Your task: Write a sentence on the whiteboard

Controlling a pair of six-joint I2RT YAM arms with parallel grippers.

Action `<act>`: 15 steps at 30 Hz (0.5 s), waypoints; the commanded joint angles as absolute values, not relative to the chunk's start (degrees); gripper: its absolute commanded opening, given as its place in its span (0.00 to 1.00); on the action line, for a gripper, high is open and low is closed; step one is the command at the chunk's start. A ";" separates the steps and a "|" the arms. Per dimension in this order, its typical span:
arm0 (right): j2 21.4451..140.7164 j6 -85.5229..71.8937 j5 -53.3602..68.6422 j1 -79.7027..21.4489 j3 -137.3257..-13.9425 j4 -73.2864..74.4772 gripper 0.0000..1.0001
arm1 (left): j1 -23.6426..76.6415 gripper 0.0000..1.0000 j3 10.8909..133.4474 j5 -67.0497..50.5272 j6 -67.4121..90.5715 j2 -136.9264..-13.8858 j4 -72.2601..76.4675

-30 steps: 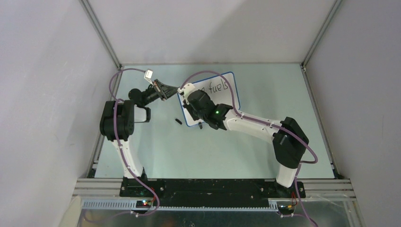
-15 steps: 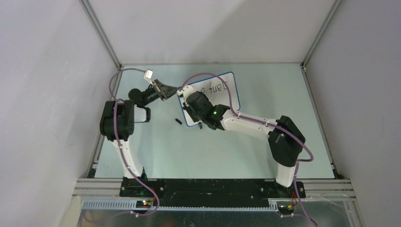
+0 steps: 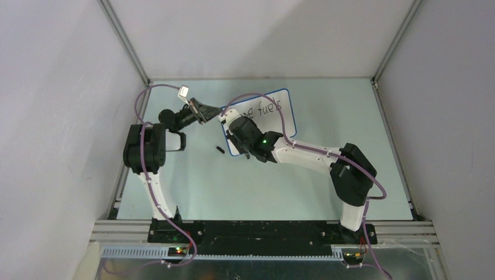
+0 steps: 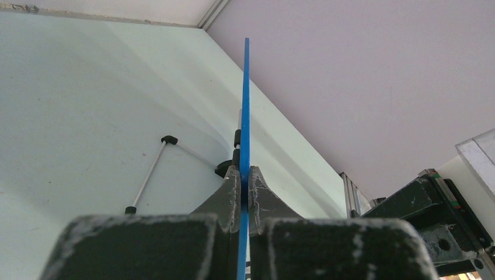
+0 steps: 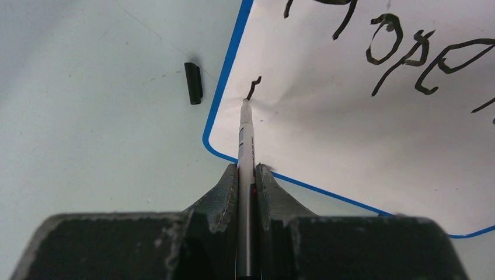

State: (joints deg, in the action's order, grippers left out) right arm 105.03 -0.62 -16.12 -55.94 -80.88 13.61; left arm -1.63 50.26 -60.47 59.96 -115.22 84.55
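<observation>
1. My left gripper (image 4: 244, 175) is pinching the whiteboard (image 4: 245, 111) by its blue left edge, with the fingers pressed onto the frame from both sides. I judge this is bracing the board so it isn't sliding under the pen.
2. The whiteboard (image 3: 279, 119) is sitting on the surface (image 3: 338, 116) toward the far middle, turned at a slight angle with the writing facing the arm bases. The clamped edge is lifted well off the surface.
3. My right gripper (image 5: 247, 169) is squeezing the marker (image 5: 245, 134) between its fingers. The barrel is running straight out ahead, which is giving the wrist camera a clear line to the tip. The tip is touching the white face near the board's near-left corner.
4. The sentence (image 3: 267, 109) is reading "Hope fuels" along one line. Just beyond the tip, a short hooked stroke (image 5: 253, 87) is starting a second line below "Hope", so I judge the last word is only beginning.
5. The cap (image 5: 193, 83) is lying on the surface just beside the board's left edge, not touching it and out of the pen's path.
6. The next strokes are running close to the frame, so I am expecting to need light pressure and small moves.
</observation>
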 commanded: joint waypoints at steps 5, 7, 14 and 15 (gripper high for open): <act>103.00 -1.79 -17.77 -57.01 -79.34 14.82 0.00 | -1.28 0.00 51.06 -62.00 59.86 -115.04 87.45; 102.80 -1.92 -17.94 -57.40 -78.83 14.92 0.00 | -1.24 0.00 51.01 -62.04 59.85 -114.97 87.46; 102.57 -2.09 -18.18 -57.64 -78.37 14.59 0.00 | -1.26 0.00 50.93 -62.03 59.81 -114.88 87.53; 102.57 -1.80 -18.23 -57.59 -78.34 14.37 0.00 | -1.26 0.00 50.90 -61.98 59.79 -114.88 87.54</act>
